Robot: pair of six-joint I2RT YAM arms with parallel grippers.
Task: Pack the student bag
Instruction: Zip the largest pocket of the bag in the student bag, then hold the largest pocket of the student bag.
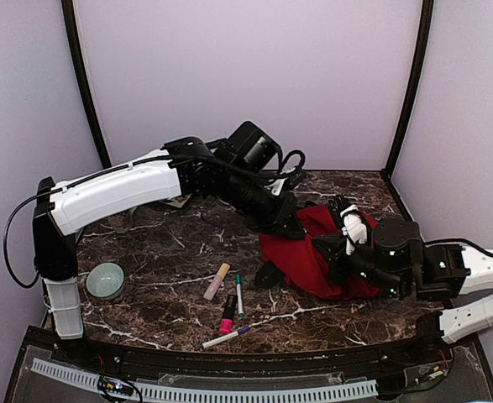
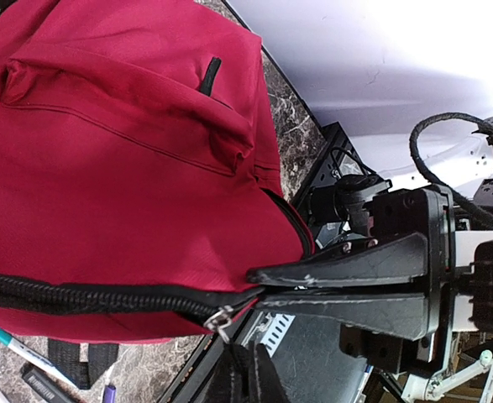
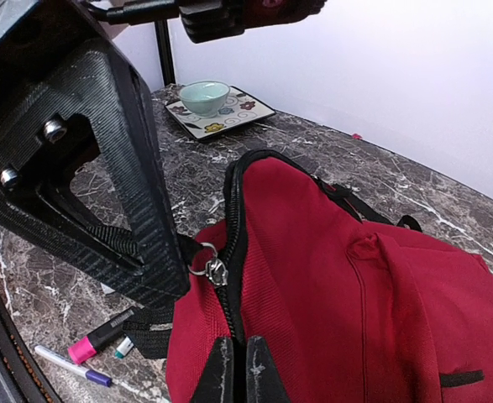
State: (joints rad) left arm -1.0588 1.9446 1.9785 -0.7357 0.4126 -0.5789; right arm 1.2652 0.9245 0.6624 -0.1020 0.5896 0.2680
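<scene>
Red fabric backpack, the student bag, lies right of centre on dark marble table. Left gripper clamped on its black zip edge beside the slider; right gripper pinched shut on the same zip. Recommend parting both grips evenly, widening the mouth.

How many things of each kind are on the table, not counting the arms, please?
Red backpack: 1
Pens and markers: 4 (yellow, teal, pink, white-and-purple)
Patterned tray: 1
Pale green bowls: 2 (one on the bare table, one on the tray)
Mug: 1
Total: 9
</scene>
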